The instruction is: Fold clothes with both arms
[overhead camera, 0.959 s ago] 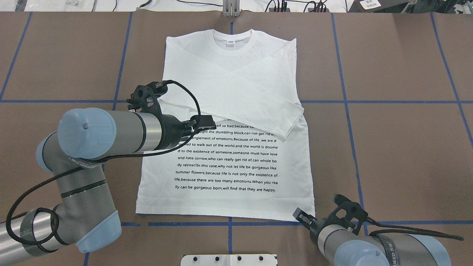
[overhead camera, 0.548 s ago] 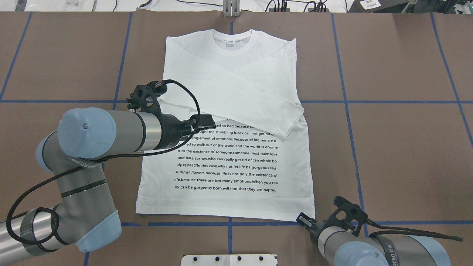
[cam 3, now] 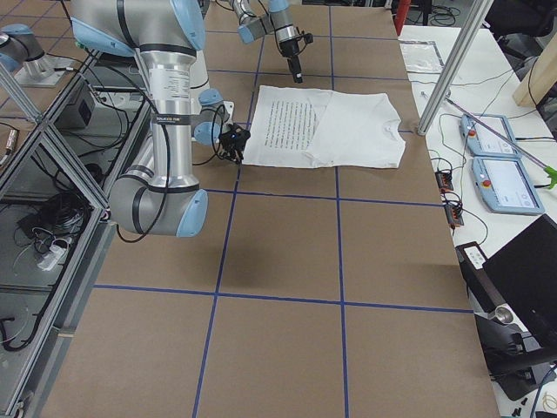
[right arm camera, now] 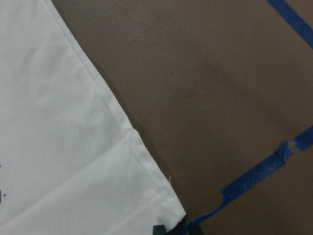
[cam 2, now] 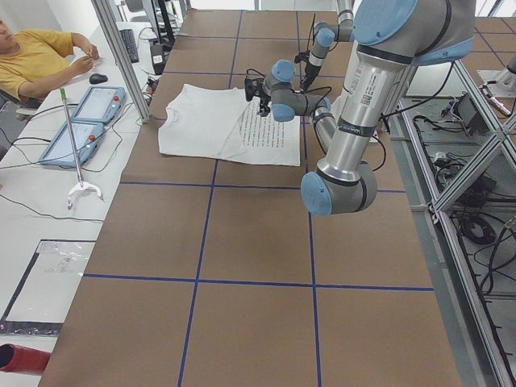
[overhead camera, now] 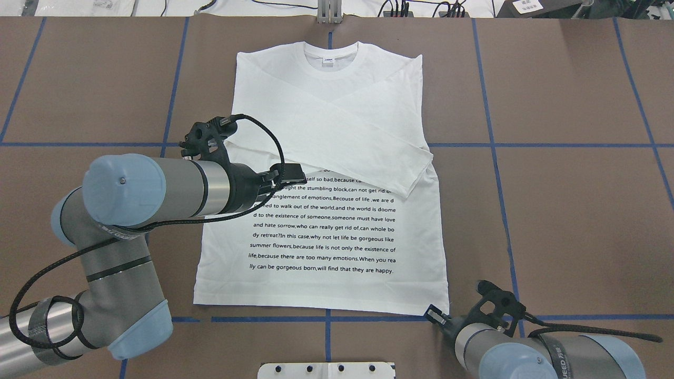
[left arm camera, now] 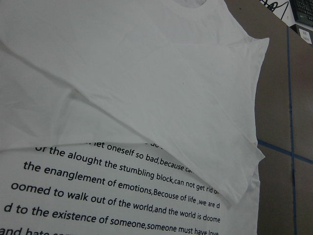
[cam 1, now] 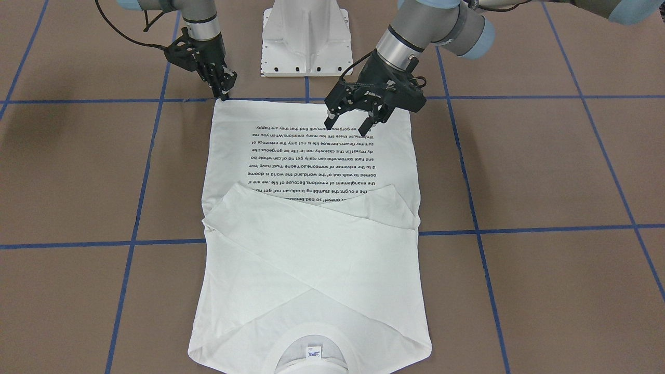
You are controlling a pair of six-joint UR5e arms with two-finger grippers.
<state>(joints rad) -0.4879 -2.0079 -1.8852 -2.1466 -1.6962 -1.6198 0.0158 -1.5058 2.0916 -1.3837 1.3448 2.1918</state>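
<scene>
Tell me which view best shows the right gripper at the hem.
Exterior front-facing: the black two-finger right gripper shows whole, fingers at the white cotton shirt's hem corner. Overhead partly hides it behind its wrist; its wrist view catches only finger edges; side views show it small.

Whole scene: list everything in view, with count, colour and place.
shirt: one, white with black text, flat at the table's centre, sleeves crossed over the chest
table: one, brown, under everything
tape: blue lines, a grid on the table
base: one, white, at the robot's edge of the table
pendants: two, light blue, on the side bench
person: one, yellow top, seated at the bench
left arm: one, grey with light-blue caps, reaching over the shirt
right arm: one, same colours, near the hem
left gripper: black, open, above the text
right gripper: black, at the hem corner; open or shut unclear
</scene>
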